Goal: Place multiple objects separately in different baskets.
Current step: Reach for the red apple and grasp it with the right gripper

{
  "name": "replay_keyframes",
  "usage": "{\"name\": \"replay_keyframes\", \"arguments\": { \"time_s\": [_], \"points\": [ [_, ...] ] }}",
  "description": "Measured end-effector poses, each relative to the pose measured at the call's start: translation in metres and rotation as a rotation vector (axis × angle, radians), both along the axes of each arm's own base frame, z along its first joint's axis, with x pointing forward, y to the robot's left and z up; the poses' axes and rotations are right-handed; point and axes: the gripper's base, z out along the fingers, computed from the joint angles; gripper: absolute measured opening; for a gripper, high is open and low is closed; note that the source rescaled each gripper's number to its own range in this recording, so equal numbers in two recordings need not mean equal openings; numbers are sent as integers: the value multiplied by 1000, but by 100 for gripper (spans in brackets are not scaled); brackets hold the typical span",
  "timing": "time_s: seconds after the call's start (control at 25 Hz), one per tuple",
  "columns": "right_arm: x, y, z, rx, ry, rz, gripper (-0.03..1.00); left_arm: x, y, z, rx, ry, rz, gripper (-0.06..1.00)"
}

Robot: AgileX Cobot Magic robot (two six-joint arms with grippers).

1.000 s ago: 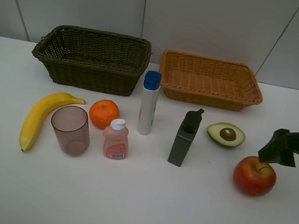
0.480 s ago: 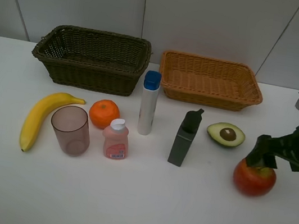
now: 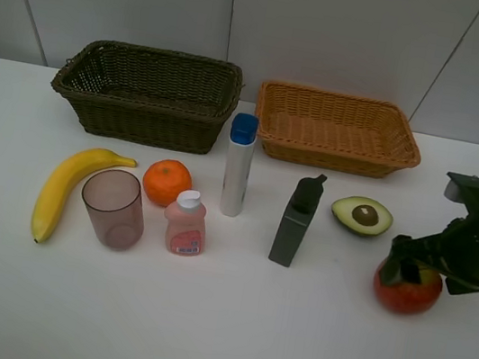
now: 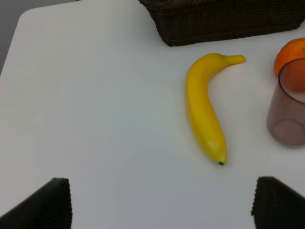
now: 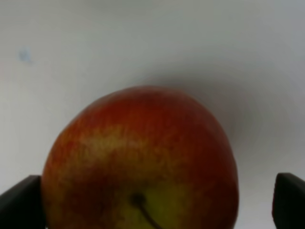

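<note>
Change over the last second: the right tool (image 3: 410, 264) has come down and in from the counter's right edge. It now straddles the apple (image 3: 404, 294) with jaws spread wide. The wrist view shows a fingertip on either side and nothing pinched yet. I read this as the end of the approach, with closing as the next call. Nothing is sorted so far — the dark basket (image 3: 139, 123) and tan basket (image 3: 334, 158) both sit empty at the back. The left tool (image 4: 162, 207) is spread too, hovering over bare counter (image 3: 213, 348) beside the banana (image 4: 205, 105).

Apple: red, with a yellow-green patch round the stem, stem up. It sits on the counter at the right front, near the avocado (image 3: 362, 215) — well apart from either basket.
</note>
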Motion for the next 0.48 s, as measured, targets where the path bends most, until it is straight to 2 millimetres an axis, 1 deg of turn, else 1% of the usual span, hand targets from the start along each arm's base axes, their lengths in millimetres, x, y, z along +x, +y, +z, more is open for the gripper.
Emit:
{"name": "replay_keyframes", "arguments": {
  "time_s": [0.28,0.48],
  "points": [
    [4,0,-16,-5,32,-6,100,0,0,0,0,0,0,100],
    [7,0,-22,-8,33,-10,100,0,0,0,0,0,0,100]
  ]
}}
